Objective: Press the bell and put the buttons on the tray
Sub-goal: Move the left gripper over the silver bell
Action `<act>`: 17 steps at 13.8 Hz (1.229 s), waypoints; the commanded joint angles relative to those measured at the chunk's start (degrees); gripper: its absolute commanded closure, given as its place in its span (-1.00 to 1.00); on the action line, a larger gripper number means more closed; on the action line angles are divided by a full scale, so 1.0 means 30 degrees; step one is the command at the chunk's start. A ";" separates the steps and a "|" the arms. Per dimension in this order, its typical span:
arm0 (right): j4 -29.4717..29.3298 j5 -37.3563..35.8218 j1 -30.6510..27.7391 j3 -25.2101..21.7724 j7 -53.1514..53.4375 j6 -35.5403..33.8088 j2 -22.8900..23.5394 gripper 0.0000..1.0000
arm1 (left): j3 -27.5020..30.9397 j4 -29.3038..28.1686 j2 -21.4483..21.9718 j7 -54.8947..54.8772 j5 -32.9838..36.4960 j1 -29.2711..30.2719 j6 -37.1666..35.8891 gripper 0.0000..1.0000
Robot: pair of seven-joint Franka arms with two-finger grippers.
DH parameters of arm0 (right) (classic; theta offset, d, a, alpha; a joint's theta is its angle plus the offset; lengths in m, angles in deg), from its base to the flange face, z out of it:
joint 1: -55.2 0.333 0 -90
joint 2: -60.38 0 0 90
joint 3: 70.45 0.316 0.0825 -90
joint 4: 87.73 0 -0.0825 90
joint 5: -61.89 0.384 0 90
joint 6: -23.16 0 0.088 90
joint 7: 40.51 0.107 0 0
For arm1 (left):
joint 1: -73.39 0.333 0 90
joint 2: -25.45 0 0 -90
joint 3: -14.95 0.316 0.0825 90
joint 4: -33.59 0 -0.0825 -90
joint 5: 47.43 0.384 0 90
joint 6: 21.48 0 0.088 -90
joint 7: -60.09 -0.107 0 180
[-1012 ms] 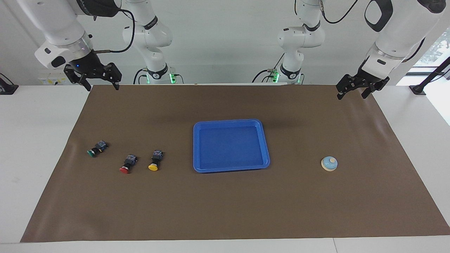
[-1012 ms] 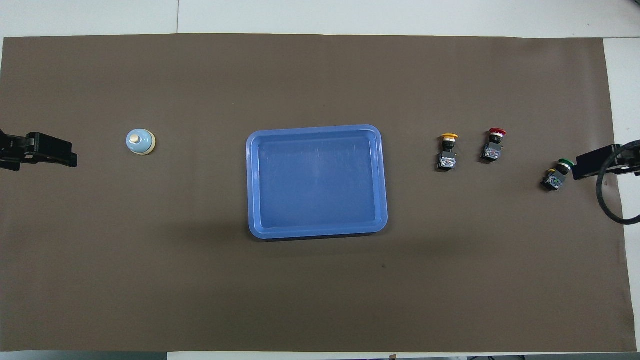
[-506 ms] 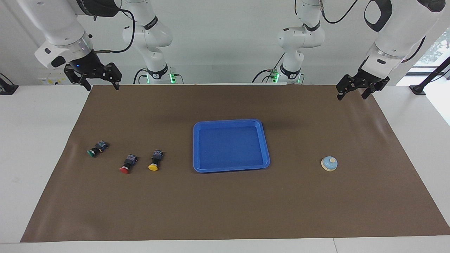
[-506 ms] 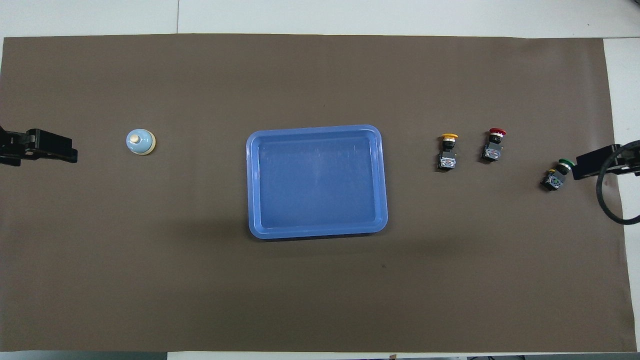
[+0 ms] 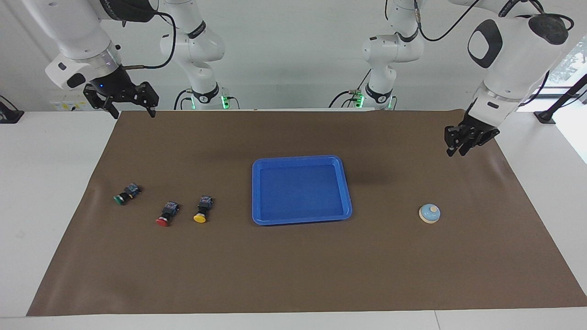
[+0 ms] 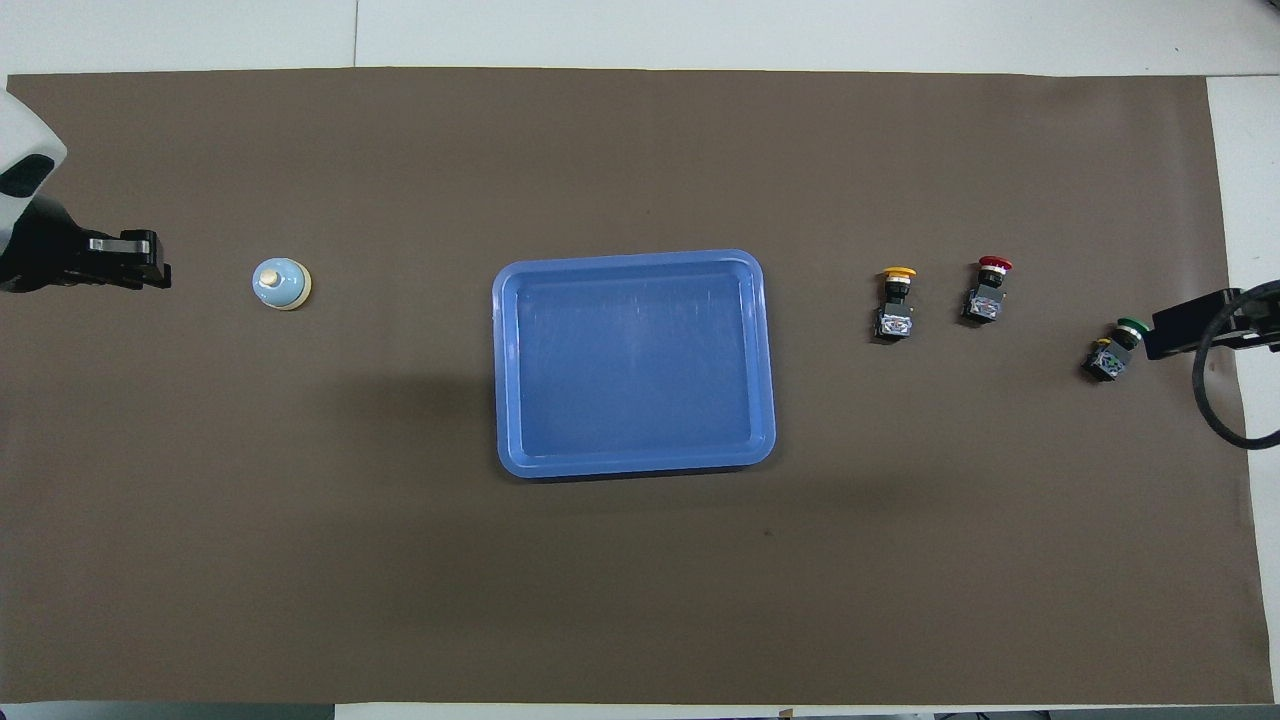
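The light-blue bell (image 5: 429, 213) (image 6: 281, 284) sits on the brown mat toward the left arm's end. My left gripper (image 5: 457, 152) (image 6: 160, 272) hangs over the mat beside the bell, apart from it, partly closed and holding nothing. The blue tray (image 5: 300, 192) (image 6: 633, 362) lies mid-table with nothing in it. Toward the right arm's end lie three buttons on their sides: yellow (image 5: 202, 210) (image 6: 896, 300), red (image 5: 166, 214) (image 6: 988, 292) and green (image 5: 124, 195) (image 6: 1113, 352). My right gripper (image 5: 133, 113) waits open above the mat's edge by its base.
A brown mat (image 5: 293, 275) covers most of the white table (image 5: 46, 183). A black cable (image 6: 1215, 400) loops by the right gripper near the green button. Black mounts (image 5: 545, 117) stand at the table's corners near the robots.
The left arm has swung down and out over the mat toward the bell, and its fingers have drawn closer together. The right arm and all objects are unmoved.
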 commanded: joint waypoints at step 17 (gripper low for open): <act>0.0301 0.0166 -0.0140 -0.0019 -0.0270 -0.0212 -0.0386 -1.00 | 0.0283 -0.1441 -0.4893 0.0170 0.0290 0.0079 0.7331 1.00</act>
